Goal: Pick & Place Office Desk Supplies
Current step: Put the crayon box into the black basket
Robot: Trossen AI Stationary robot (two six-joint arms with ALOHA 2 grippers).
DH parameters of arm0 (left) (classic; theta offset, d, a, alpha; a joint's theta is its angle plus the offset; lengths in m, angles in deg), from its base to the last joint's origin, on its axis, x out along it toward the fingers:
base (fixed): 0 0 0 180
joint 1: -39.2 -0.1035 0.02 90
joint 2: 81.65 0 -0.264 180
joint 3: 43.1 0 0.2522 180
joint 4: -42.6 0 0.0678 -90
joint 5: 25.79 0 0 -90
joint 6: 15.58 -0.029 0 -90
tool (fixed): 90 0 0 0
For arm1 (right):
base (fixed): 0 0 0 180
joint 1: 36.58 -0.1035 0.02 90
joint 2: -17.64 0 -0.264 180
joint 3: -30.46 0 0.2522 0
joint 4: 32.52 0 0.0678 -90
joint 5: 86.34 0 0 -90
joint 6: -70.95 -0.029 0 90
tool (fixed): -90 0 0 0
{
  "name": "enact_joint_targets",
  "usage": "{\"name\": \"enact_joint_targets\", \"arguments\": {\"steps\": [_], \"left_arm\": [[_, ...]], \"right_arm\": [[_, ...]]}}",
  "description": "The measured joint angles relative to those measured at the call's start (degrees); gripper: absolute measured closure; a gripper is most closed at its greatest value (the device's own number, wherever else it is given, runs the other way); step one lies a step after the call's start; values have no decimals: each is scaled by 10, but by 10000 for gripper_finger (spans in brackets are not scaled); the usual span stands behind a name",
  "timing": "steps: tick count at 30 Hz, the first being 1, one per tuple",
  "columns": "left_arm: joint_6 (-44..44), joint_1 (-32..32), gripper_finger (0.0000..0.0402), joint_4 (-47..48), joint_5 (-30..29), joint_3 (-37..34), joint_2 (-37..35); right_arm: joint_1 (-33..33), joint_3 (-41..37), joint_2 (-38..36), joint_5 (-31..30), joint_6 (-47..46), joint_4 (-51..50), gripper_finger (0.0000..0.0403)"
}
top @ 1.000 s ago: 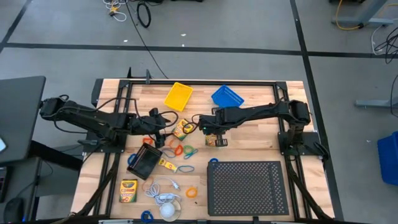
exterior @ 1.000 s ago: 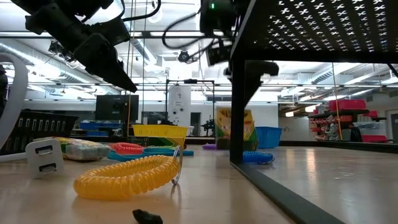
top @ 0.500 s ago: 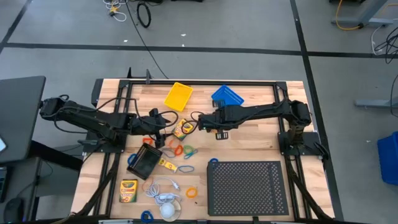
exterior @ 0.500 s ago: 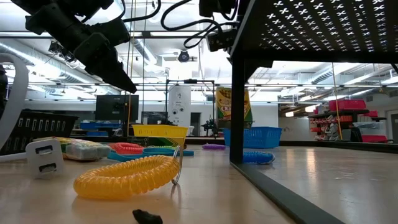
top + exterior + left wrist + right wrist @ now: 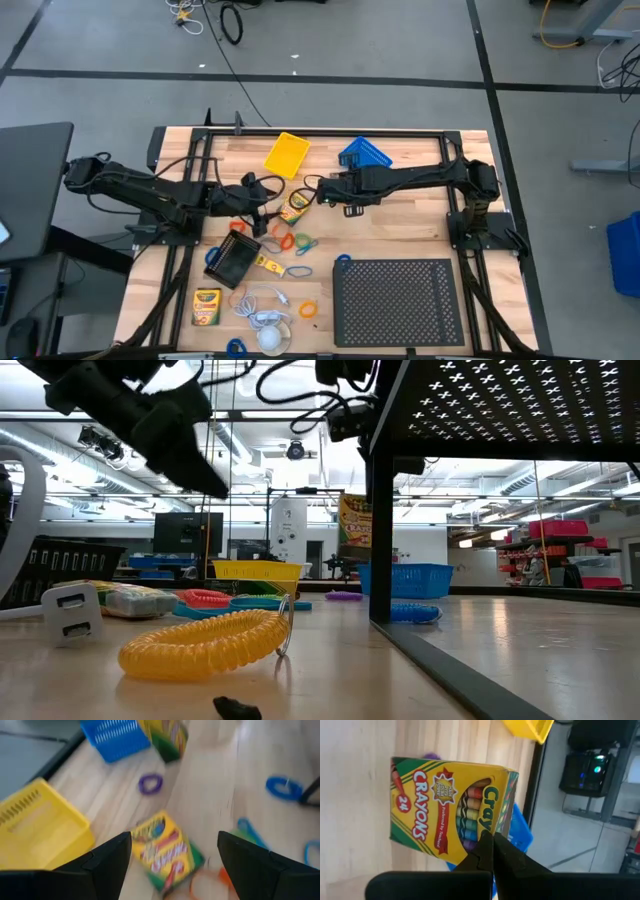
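At the near edge of the table we see a crayon box lying flat [image 5: 206,306] beside a white cable, with a yellow coiled cord [image 5: 205,643] close to the low camera. Farther in, coloured loops [image 5: 282,241] are scattered near a dark mesh holder [image 5: 233,262]. Past them, mid-table, the left gripper [image 5: 262,205] hovers with its jaws spread wide and nothing between them; just ahead of it a second crayon box [image 5: 166,848] lies flat on the wood, its long axis running diagonally toward the blue basket [image 5: 364,155].

Beyond that, the right gripper [image 5: 325,193] has its fingers clenched on the held crayon box [image 5: 451,808], pinching it at one edge. We see that box lifted off the table, standing tall in the low view [image 5: 354,520] with its long axis roughly upright and slightly tilted, printed face outward. A purple loop [image 5: 150,784] lies on the wood beneath. At the far side sit the blue basket and the yellow basket [image 5: 286,154].
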Motion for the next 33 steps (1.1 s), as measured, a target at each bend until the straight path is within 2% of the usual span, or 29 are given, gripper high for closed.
{"name": "enact_joint_targets", "arguments": {"steps": [6,14,24,33], "left_arm": [[10,-14,99,-107,0,0,19],[19,-52,96,-228,0,0,109],[23,-93,96,-377,6,0,183],[39,-135,96,-416,79,0,187]], "right_arm": [[-1,36,0,0,20,28,403],[-11,95,0,-7,61,66,403],[-11,107,0,-10,69,73,403],[-10,107,0,-10,75,73,403]]}}
